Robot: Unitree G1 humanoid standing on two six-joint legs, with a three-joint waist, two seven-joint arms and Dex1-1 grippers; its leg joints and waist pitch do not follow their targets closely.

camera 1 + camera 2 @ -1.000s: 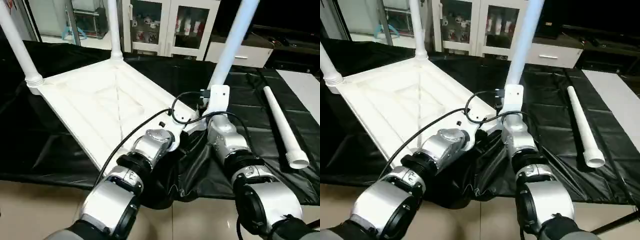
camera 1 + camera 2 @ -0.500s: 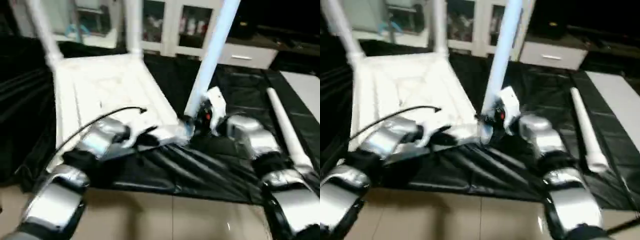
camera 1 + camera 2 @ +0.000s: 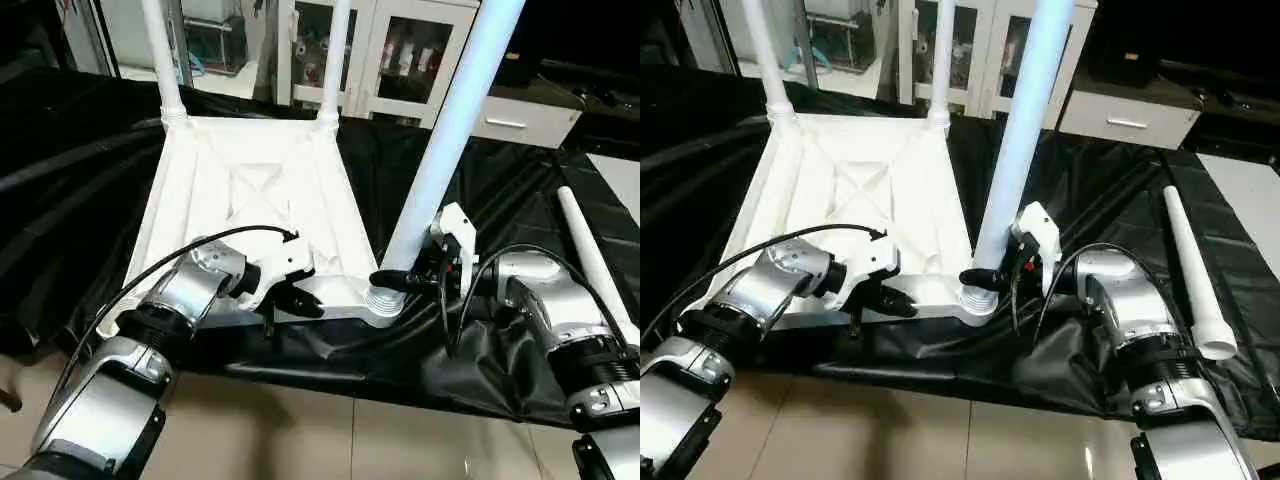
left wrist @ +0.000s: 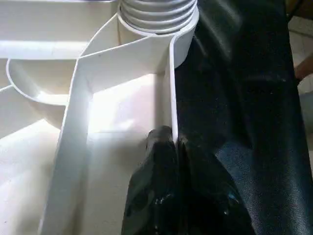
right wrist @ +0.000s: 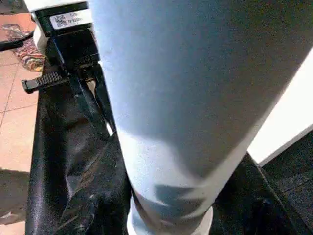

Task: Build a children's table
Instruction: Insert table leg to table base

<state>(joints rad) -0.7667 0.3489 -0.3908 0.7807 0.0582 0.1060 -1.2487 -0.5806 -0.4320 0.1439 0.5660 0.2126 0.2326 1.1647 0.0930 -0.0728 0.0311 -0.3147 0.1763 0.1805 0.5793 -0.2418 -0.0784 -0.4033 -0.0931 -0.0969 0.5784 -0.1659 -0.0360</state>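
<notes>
Three legs are seated in the tabletop (image 3: 260,190); the fourth leg (image 3: 595,265) lies on the worktop (image 3: 80,130). Left hand (image 4: 173,147) pinches the rim; right hand (image 3: 400,281) is closed beside the near leg (image 3: 440,160).

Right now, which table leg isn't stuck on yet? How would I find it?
Look at the big black-covered work surface with the upside-down white tabletop on it. Off the tabletop, on the robot's right, one white leg lies flat on the black cover. The other legs stand upright in corner sockets; this is the one lying down, apart.
</notes>
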